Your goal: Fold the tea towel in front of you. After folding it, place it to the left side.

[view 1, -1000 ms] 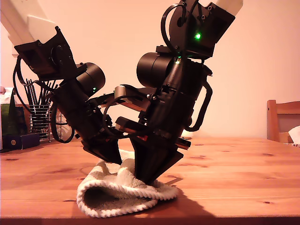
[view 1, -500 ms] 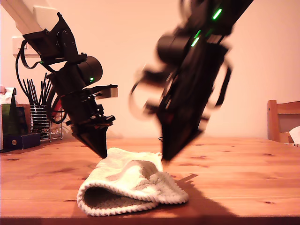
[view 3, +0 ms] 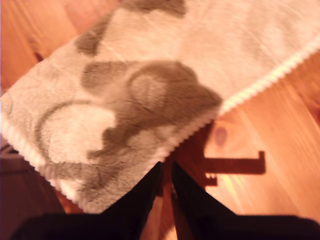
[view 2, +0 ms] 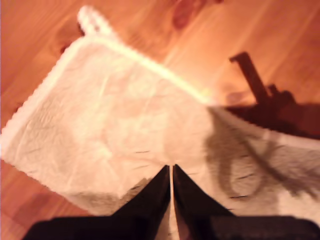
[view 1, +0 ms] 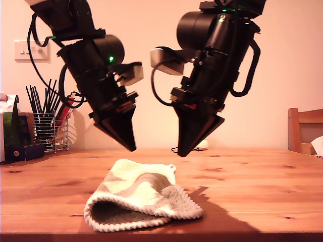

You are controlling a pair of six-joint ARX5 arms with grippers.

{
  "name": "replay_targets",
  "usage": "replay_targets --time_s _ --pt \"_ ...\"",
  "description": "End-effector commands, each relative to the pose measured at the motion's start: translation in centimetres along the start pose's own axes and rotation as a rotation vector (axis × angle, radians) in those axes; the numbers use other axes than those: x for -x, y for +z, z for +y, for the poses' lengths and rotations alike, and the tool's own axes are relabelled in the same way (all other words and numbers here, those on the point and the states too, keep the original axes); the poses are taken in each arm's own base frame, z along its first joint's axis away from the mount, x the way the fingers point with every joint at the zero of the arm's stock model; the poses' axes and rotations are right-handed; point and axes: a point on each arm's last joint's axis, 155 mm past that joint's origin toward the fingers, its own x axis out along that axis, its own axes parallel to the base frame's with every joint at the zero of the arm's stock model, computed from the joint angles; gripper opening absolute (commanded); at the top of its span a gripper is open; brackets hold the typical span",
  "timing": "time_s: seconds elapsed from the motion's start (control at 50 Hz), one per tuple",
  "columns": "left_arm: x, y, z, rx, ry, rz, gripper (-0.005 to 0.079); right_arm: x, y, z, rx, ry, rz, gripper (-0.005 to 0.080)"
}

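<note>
1. The brown knotty wooden table [view 1: 262, 181] carries the whole scene. In the exterior view, two black arms hang above it with their gripper tips clear of everything.
2. The cream-white fluffy terry tea towel [view 1: 141, 194] lies on the table near its front edge in the exterior view, below and between the two tips. It is doubled over loosely, with a rounded fold at the exterior view's left.
3. It looks light, soft and limp. I judge it will sag and slide on itself, so a pinch should catch both layers.
4. My first gripper [view 2: 171, 167] is pressed closed on nothing above the cloth. My second gripper [view 3: 166, 165] is likewise closed and empty, over the towel's edge.
5. The thick corded hem [view 3: 260, 80] is probably the firmest hold.
6. The small hanging loop [view 2: 90, 17] marks a corner.
</note>
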Motion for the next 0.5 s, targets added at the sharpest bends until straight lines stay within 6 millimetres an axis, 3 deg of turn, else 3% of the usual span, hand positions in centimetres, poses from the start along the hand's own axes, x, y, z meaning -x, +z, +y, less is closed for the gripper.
replay_targets --time_s 0.0,0.08,0.28,0.48 --pt "1.9 0.7 -0.6 0.0 0.009 -0.063 -0.002 -0.3 -0.7 -0.6 -0.046 0.015 0.003 0.004" --pt "3.2 0.9 -1.3 0.016 0.011 -0.118 -0.002 0.4 -0.4 -0.9 -0.074 0.03 -0.027 0.004" --pt "5.2 -1.2 -2.2 0.023 0.04 -0.207 -0.002 3.5 0.7 -0.8 -0.093 0.042 -0.149 0.004" --pt "5.9 -3.4 -4.1 -0.01 0.044 -0.295 -0.002 5.7 -0.4 0.9 -0.056 0.044 -0.229 0.004"
